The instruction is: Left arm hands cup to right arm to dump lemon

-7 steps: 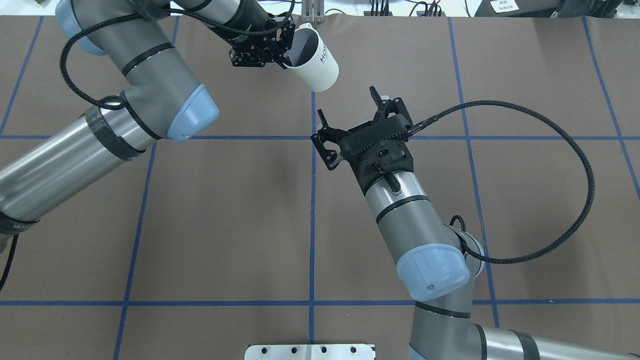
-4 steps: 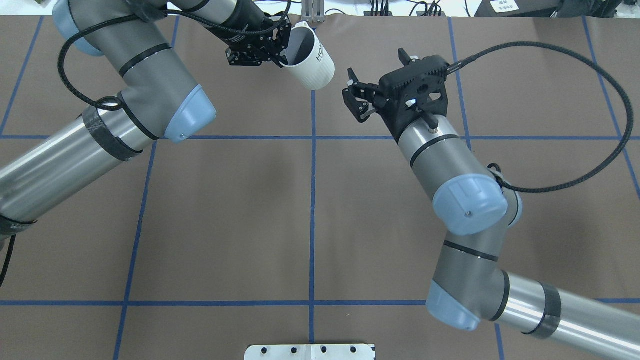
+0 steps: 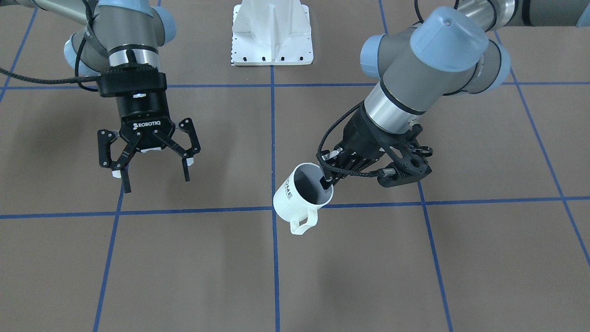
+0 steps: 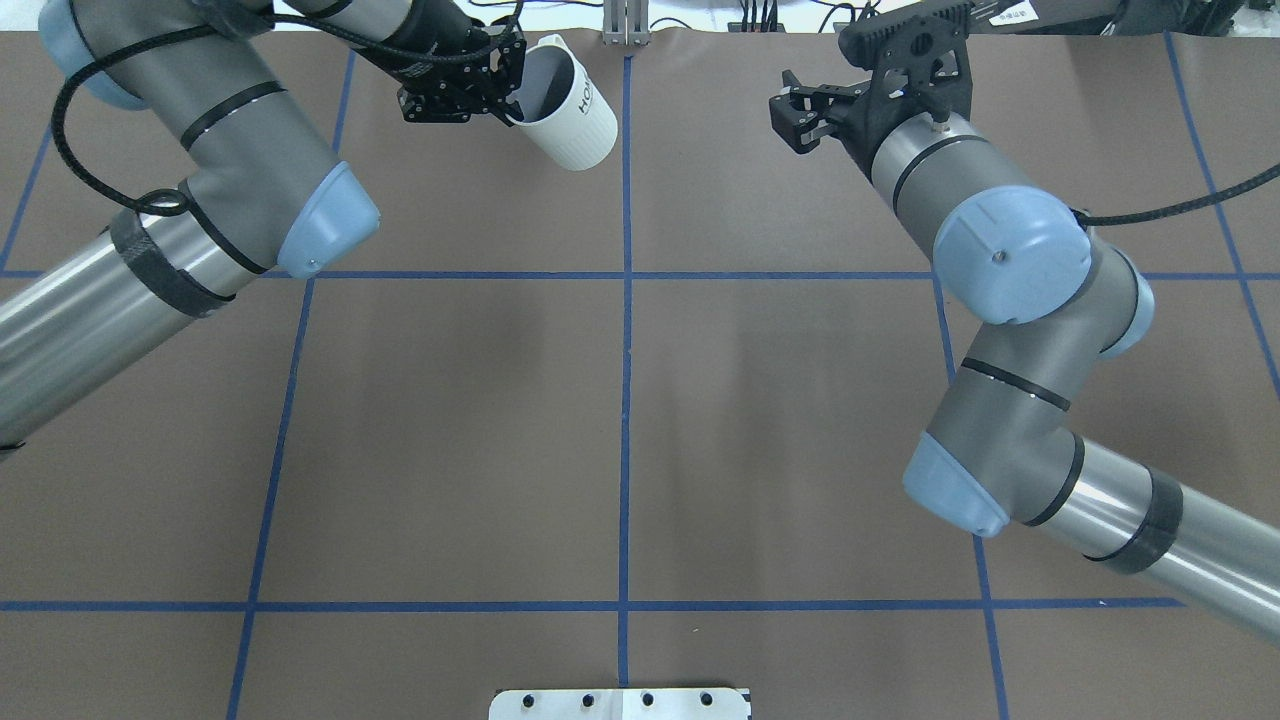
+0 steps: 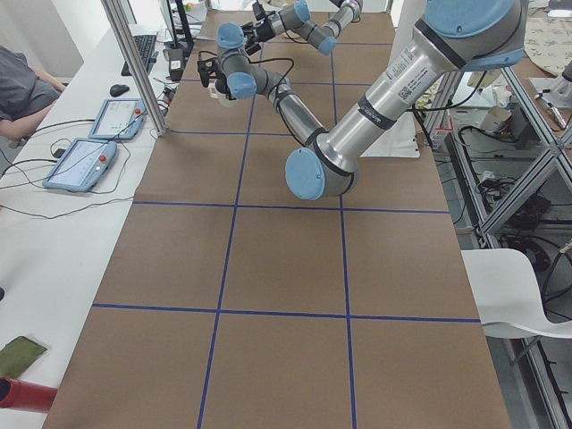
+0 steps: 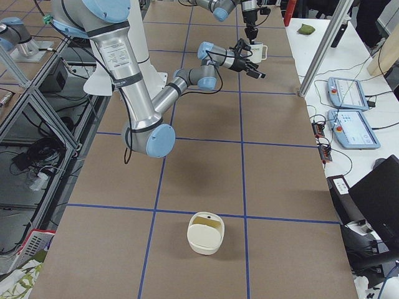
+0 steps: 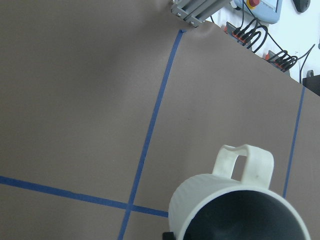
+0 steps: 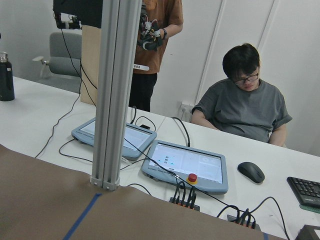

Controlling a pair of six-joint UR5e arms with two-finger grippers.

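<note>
Over the brown bench (image 4: pixel 450 400), the handover step is already made. The left gripper (image 3: pixel 326 179) is clenched on the rim of the cup (image 3: pixel 297 193), pinching its wall from inside and out. It holds the cup tilted in the air at the far side, just left of the centre tape line, with the handle toward the far edge. The right gripper (image 3: pixel 156 182) hangs at the far right, splayed and empty, well apart from the cup. Next, it probably has to keep clear while the left gripper sets the cup down and lets go. No lemon shows in the grey interior.
</note>
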